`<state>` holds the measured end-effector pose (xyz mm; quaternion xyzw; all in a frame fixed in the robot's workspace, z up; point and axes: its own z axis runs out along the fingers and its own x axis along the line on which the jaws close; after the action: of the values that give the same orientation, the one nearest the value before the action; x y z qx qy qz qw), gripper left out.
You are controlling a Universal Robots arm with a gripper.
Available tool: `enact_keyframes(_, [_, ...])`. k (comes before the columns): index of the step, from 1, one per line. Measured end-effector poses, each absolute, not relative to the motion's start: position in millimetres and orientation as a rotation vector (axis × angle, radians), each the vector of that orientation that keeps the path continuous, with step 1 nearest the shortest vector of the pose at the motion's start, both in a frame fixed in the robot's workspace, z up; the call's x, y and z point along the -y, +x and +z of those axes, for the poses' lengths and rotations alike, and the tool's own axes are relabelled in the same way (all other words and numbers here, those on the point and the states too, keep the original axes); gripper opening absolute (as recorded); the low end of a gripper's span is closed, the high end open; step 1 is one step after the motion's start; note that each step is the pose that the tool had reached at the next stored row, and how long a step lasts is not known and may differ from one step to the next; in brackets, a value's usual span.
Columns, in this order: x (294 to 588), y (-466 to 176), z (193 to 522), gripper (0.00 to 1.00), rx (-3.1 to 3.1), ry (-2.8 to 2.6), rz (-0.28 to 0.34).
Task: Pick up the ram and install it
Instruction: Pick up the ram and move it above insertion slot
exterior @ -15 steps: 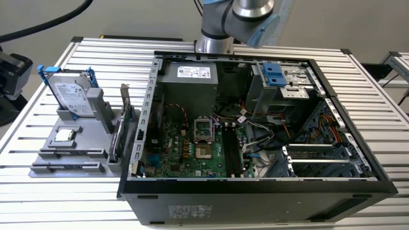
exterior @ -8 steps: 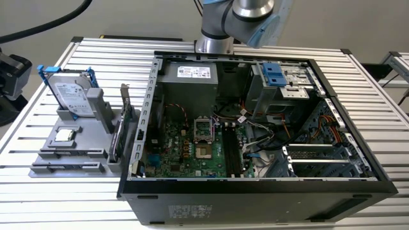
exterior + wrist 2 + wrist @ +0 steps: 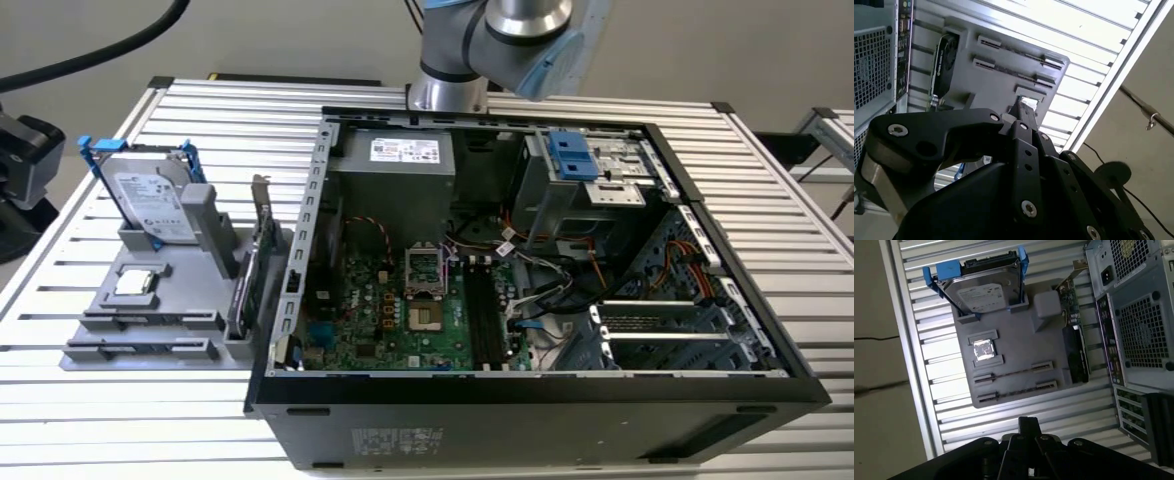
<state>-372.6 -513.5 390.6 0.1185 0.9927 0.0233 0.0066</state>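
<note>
Nothing sits in the closed gripper (image 3: 1027,422); the edge-up ram (image 3: 1013,372) ahead looks thin, so slight misalignment could miss it.

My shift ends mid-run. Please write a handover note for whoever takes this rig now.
The gripper hangs above the table, apart from the grey holder and the computer case.
The ram looks to be the thin strip standing edge-on in the holder's slot; hard to confirm.
The case lies open beside the holder.
Done: nothing that shows.
Left: pickup and install.
</note>
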Motion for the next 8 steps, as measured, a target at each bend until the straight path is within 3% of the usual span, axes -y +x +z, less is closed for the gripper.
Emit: enact_keyframes(8, [513.5,-372.6,390.6,0.00,-3.098,0.426,0.073])
